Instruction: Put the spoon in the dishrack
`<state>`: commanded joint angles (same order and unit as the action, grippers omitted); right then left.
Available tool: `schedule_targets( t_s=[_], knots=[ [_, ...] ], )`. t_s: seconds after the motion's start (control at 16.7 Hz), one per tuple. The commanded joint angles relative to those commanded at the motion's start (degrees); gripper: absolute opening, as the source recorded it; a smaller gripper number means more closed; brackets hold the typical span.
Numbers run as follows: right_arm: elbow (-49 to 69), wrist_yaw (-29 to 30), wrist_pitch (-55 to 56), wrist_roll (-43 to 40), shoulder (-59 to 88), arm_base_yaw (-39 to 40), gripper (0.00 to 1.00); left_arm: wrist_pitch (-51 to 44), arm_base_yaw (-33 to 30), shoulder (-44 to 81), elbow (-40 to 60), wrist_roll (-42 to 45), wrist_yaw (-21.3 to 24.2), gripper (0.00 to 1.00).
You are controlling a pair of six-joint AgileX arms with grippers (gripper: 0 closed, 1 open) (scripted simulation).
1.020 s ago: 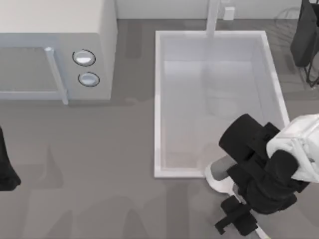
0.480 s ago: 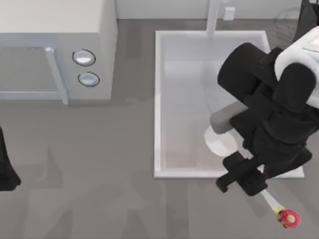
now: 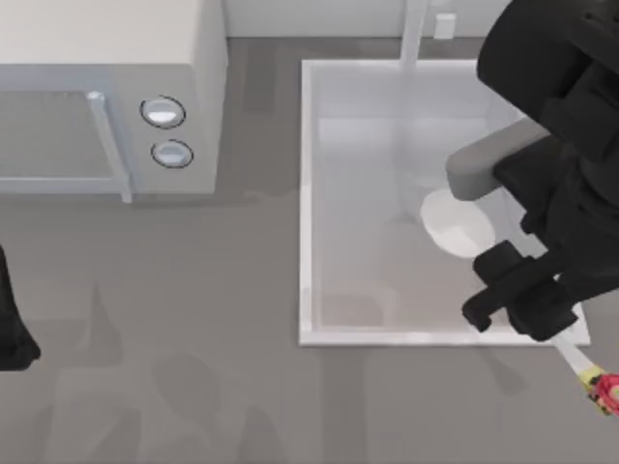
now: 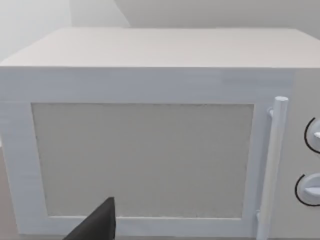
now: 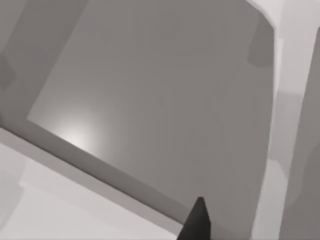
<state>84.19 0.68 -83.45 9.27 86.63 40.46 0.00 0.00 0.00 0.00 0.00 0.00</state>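
The big white sink basin (image 3: 309,193) sits right of the microwave (image 3: 106,97). My right arm reaches over the basin's right side, and the right gripper (image 3: 527,307) hangs at its near right corner. It pinches the spoon (image 3: 580,362), whose thin handle slants out toward the near right. My left gripper (image 3: 12,329) waits at the left edge; I cannot tell its state

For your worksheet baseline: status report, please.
Right end effector shut on slim white spoon, over white sink basin. Left end effector parked at left edge.
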Motion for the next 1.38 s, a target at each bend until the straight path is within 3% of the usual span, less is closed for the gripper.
schedule_targets(
  t_s=[0.24,0.48,0.72,1.14,1.38],
  knots=[
    [-0.2,-0.4,0.84,0.0,-0.08,-0.44,0.0,0.0,0.0,0.0,0.0,0.0,0.0,1.0],
    [-1.24,-4.52,8.79,-0.9,-3.1,-8.5,0.0,0.0,0.0,0.0,0.0,0.0,0.0,1.0],
    [-4.37,-11.71,22.97,-2.46,-8.22,-23.9,0.0,0.0,0.0,0.0,0.0,0.0,0.0,1.0],
    [-13.01,-26.43,56.11,-6.53,-20.37,-58.24,0.0,0.0,0.0,0.0,0.0,0.0,0.0,1.0],
    [-16.91,-33.29,70.27,-7.99,-27.11,-72.08,0.0,0.0,0.0,0.0,0.0,0.0,0.0,1.0]
  ],
)
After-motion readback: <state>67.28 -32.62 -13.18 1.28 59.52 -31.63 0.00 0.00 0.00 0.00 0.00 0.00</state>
